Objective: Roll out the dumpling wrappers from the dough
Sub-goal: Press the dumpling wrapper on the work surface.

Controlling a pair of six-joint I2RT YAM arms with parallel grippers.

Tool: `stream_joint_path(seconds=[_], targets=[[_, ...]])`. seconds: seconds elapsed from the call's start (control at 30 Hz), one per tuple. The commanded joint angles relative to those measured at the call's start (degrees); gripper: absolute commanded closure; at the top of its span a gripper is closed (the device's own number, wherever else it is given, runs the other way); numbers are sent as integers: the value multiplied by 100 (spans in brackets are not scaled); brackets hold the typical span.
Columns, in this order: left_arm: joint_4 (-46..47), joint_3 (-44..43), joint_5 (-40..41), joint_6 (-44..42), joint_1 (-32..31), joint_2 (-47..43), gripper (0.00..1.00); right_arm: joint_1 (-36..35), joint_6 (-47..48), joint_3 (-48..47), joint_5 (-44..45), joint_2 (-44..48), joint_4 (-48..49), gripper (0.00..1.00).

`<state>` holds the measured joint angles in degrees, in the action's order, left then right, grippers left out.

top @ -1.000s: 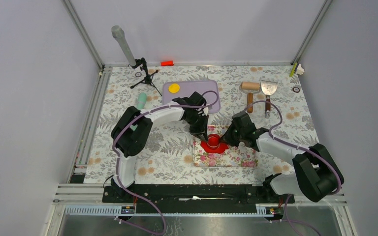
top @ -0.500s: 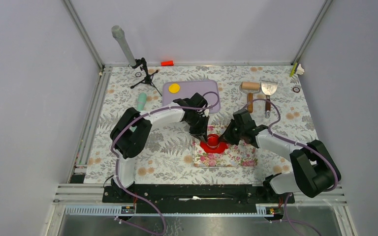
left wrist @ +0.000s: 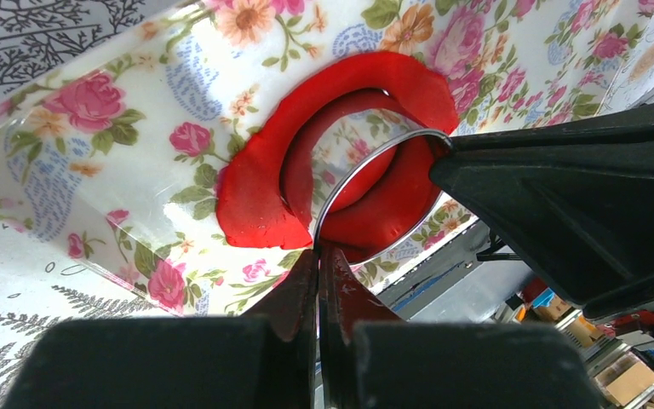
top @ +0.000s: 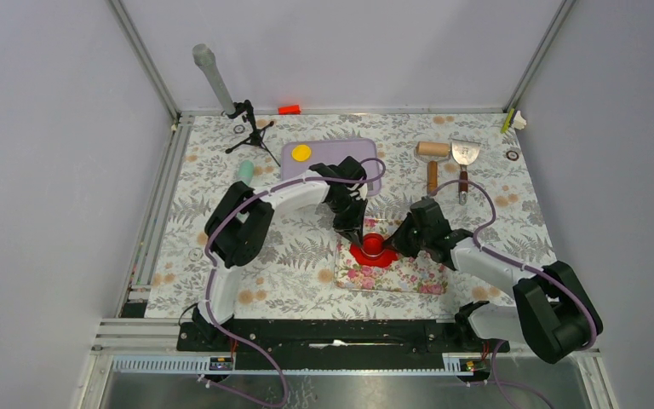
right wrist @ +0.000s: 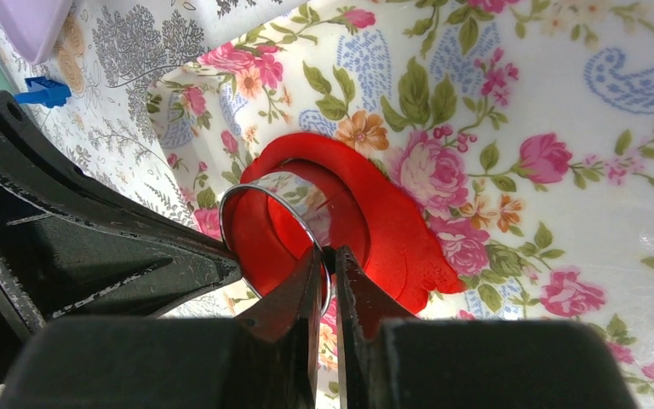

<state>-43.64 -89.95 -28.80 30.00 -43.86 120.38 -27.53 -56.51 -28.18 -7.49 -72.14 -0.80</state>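
Left gripper [left wrist: 318,256] pinched tight on the ring cutter's [top: 373,244] rim, set in red dough [left wrist: 255,196] on the floral board [right wrist: 562,85]; right gripper [right wrist: 328,256] clamps the opposite rim. An uneven lift could tear the disc.

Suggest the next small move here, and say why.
Probably lift the ring cutter straight up: both the left hand and right hand pinch its rim, and it sits in the red dough sheet on the floral board, seemingly pressed through.

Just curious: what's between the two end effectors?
A metal ring on the red dough, pinched by left end effector and right end effector, clearest in the wrist views.
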Motion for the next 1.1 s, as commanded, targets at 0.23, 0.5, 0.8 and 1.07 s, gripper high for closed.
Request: stream_joint_path(seconds=[0.23, 0.5, 0.8, 1.07], targets=[[624, 1272, 83, -240, -624, -155, 100, 25, 158, -417, 157, -819, -574, 100], [547, 1272, 146, -210, -653, -707, 100, 71, 314, -786, -109, -811, -757, 100], [509, 1015, 109, -196, -663, -824, 100, 69, 197, -817, -106, -347, -931, 100], [528, 993, 166, -137, -662, -1002, 100, 67, 113, -920, -51, 12, -1127, 100]])
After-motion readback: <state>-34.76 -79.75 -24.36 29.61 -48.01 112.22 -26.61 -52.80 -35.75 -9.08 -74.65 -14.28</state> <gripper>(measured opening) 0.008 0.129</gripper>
